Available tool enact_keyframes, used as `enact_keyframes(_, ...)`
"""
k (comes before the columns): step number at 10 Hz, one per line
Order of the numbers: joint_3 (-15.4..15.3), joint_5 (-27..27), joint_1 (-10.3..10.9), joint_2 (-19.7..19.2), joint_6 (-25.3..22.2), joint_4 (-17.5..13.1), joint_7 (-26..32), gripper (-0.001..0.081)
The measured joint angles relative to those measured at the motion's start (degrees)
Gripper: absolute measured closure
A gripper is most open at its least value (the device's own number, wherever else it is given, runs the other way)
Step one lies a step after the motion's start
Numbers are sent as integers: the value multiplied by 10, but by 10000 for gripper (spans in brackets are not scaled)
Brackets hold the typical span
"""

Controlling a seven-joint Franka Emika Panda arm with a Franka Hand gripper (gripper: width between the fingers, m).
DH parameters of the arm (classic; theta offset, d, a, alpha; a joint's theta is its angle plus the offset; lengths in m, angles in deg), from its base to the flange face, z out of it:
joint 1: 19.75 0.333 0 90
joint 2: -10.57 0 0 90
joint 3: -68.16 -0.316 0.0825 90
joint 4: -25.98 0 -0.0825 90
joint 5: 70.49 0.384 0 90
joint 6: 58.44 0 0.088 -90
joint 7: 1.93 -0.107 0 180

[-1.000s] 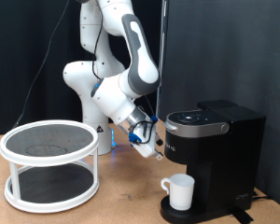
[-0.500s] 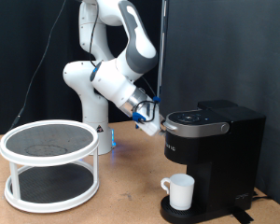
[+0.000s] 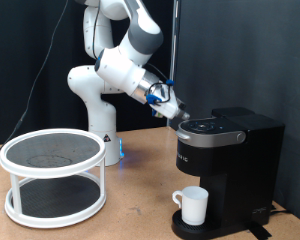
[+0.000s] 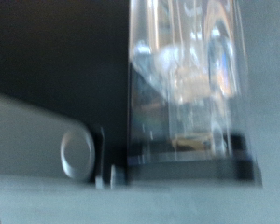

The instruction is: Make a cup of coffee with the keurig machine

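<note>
Hovering claw (image 3: 175,108) above keurig machine (image 3: 228,165); cup (image 3: 193,205) below.

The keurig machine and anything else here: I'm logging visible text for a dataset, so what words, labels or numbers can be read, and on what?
Keurig machine: faint white lettering on its front just right of the exterior view's centre, too small to read.
Cup: plain, no text.
Wrist view: blurred, no text legible.
Gripper, white round shelf: no markings readable.
</note>
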Motion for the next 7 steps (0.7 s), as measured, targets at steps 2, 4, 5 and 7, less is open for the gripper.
enact_keyframes(2, 1, -28, 0, 40, -15, -6, -53, 72)
enact_keyframes(4, 1, -59, 0, 80, -24, -14, -109, 72)
enact_keyframes(5, 2, -68, 0, 99, -29, -18, -136, 72)
enact_keyframes(7, 2, -75, 0, 115, -34, -15, -154, 72)
